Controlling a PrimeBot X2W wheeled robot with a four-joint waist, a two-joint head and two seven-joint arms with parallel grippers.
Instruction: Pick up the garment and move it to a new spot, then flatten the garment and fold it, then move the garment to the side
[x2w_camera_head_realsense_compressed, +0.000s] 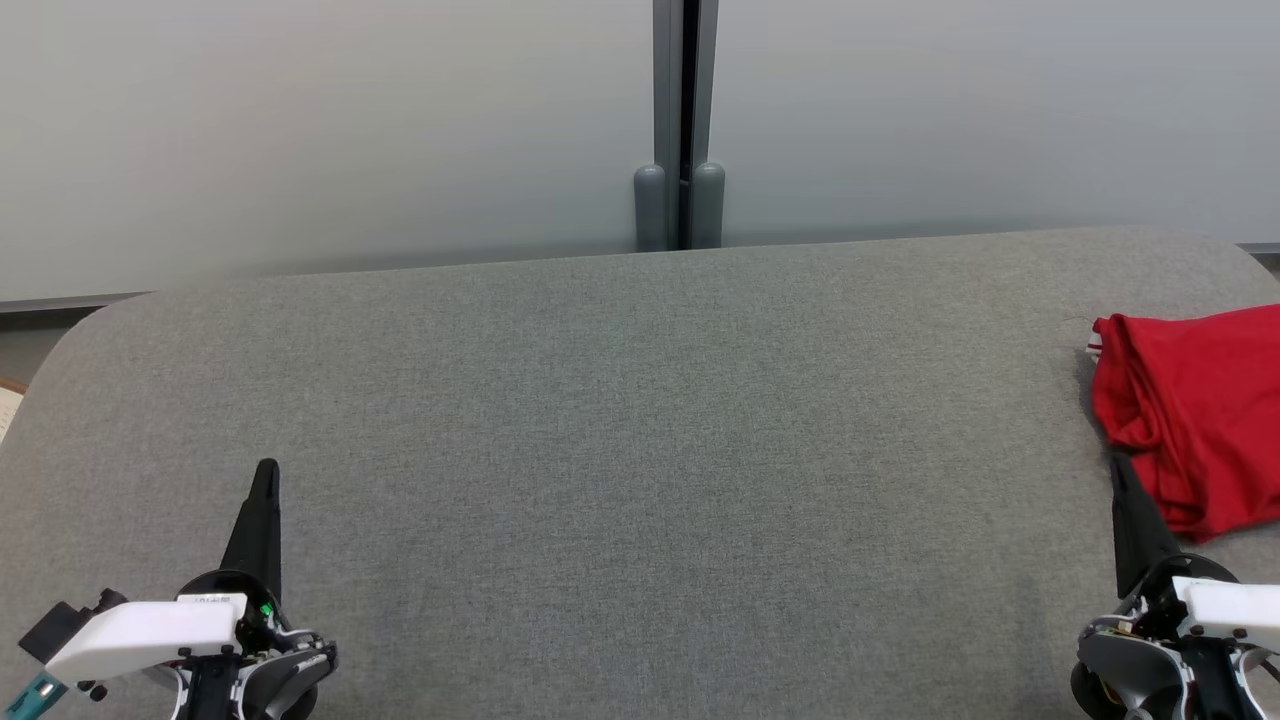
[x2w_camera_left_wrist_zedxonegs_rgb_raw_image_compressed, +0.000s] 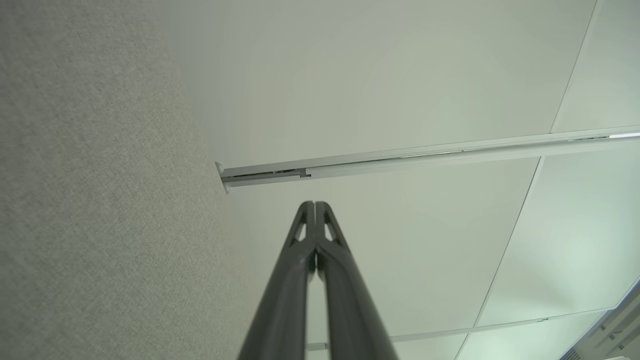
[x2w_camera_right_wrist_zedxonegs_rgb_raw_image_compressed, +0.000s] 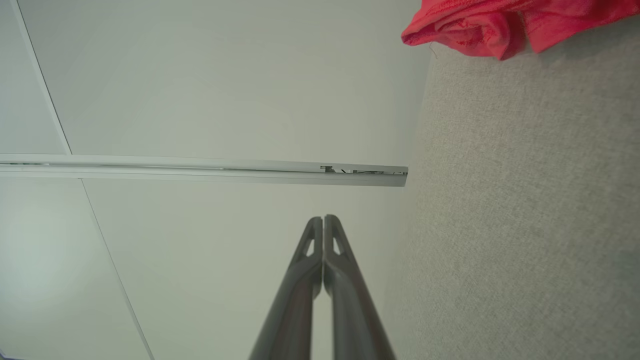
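Note:
The garment (x2w_camera_head_realsense_compressed: 1195, 415) is a red cloth, bunched and partly folded, lying at the right edge of the grey fabric table (x2w_camera_head_realsense_compressed: 640, 430) and cut off by the frame. It also shows as a red bundle (x2w_camera_right_wrist_zedxonegs_rgb_raw_image_compressed: 495, 25) at the top of the right wrist view. My right gripper (x2w_camera_head_realsense_compressed: 1117, 462) is shut at the lower right, its tip just beside the garment's near left edge, holding nothing. Its closed fingers (x2w_camera_right_wrist_zedxonegs_rgb_raw_image_compressed: 323, 220) point past the table edge. My left gripper (x2w_camera_head_realsense_compressed: 266, 468) is shut and empty at the lower left, far from the garment, tips together (x2w_camera_left_wrist_zedxonegs_rgb_raw_image_compressed: 315, 205).
A pale partition wall (x2w_camera_head_realsense_compressed: 330, 130) stands behind the table, with a grey post (x2w_camera_head_realsense_compressed: 684, 120) at its middle. The table's far corners are rounded. A strip of floor shows at the far left (x2w_camera_head_realsense_compressed: 8, 395).

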